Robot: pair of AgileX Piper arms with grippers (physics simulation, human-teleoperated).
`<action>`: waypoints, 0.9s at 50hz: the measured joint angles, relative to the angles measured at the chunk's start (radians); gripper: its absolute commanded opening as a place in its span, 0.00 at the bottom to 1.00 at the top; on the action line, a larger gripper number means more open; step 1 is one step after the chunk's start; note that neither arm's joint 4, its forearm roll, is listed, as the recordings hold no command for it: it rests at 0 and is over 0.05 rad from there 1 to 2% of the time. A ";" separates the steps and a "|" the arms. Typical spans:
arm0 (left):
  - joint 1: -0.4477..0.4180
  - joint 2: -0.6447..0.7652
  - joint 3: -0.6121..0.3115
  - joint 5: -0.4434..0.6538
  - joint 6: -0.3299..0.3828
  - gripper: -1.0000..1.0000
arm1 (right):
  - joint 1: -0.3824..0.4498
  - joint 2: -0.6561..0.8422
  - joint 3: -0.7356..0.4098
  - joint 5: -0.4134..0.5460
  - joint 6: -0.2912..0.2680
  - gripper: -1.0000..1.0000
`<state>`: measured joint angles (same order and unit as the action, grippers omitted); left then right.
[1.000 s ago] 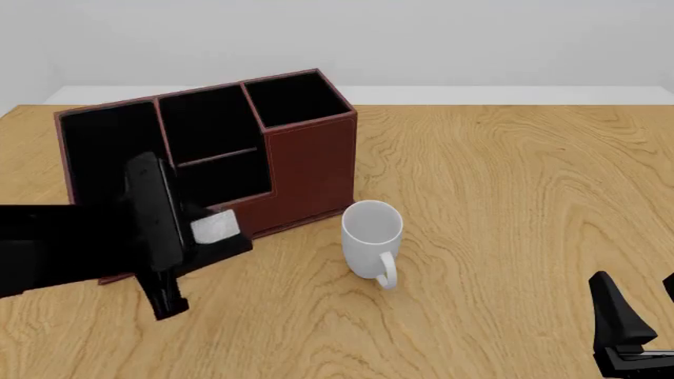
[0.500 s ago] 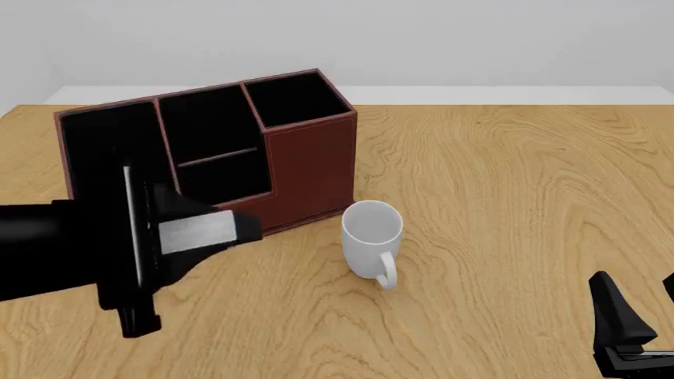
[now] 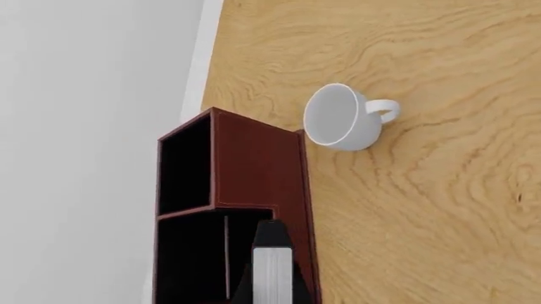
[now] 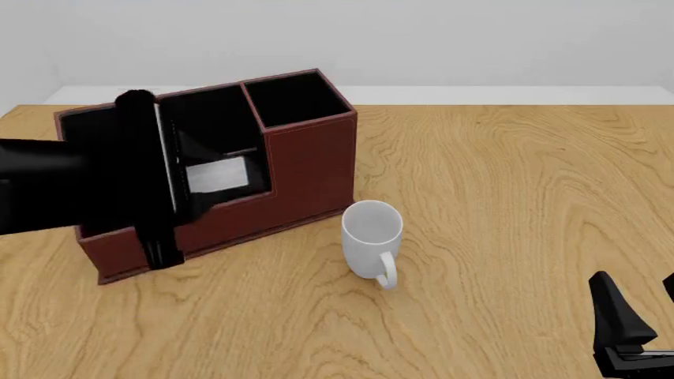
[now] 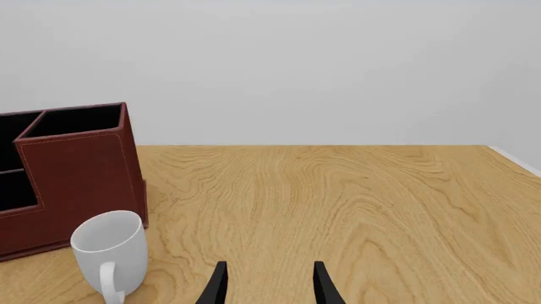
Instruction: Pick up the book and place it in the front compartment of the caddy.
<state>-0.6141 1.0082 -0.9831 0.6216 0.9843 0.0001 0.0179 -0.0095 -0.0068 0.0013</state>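
My left gripper (image 4: 177,185) is shut on the book (image 4: 142,158), a thin black hardcover with a white page edge, held upright and edge-on. It hangs over the left and middle part of the dark reddish-brown caddy (image 4: 311,162). In the left wrist view the book (image 3: 272,272) lies over the front compartment (image 3: 241,253) of the caddy (image 3: 253,171). I cannot tell whether its lower end is inside the slot. The arm partly hides the front compartment (image 4: 256,175). My right gripper (image 5: 270,288) is open and holds nothing, low at the near right (image 4: 640,308).
A white mug (image 4: 373,237) stands upright just right of the caddy's front corner, handle toward me; it also shows as the mug (image 3: 338,117) and the mug (image 5: 106,250). Bare wooden table (image 4: 506,189) stretches to the right. A pale wall runs behind the far edge.
The left arm has lifted the book up and away from me, from in front of the caddy's front wall to over its middle column. The right arm has not moved.
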 measured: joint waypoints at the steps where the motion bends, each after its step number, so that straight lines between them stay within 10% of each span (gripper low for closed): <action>1: 0.004 0.005 -0.006 0.000 0.003 0.00 | 0.000 0.000 0.000 0.000 0.000 1.00; 45: 0.137 0.160 -0.135 -0.060 0.110 0.00 | 0.000 0.000 0.000 0.000 0.000 1.00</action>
<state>-0.4775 1.1680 -1.1182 0.5613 1.0944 0.0001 0.0179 -0.0095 -0.0068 0.0013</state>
